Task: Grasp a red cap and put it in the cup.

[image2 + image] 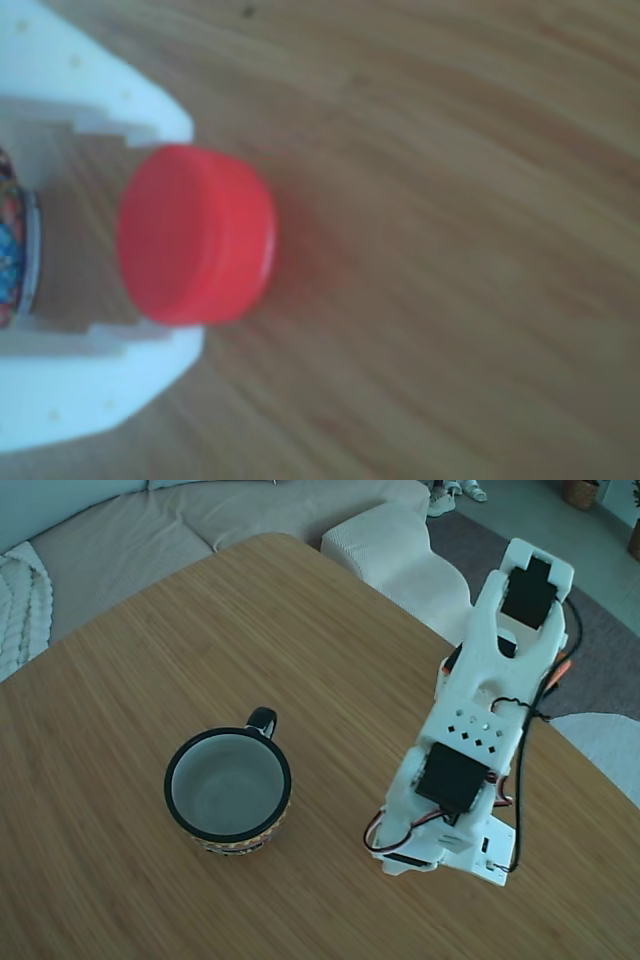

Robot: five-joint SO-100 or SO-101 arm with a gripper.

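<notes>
one cup (228, 792) on the wood table (120, 680), upright, nothing inside. one white arm (480, 720) to its right in the fixed view, bent down w/ its tip on the table. close-up view: one red cap (195, 236) btwn two white fingers (100, 90), gripper (185, 235) closed on it, table right behind.

Smooth matt red cap (195, 237) of plastic, white plastic pincer (175, 225), glossy-rimmed cup (228, 787), fine-grained wooden table (150, 660)
</notes>
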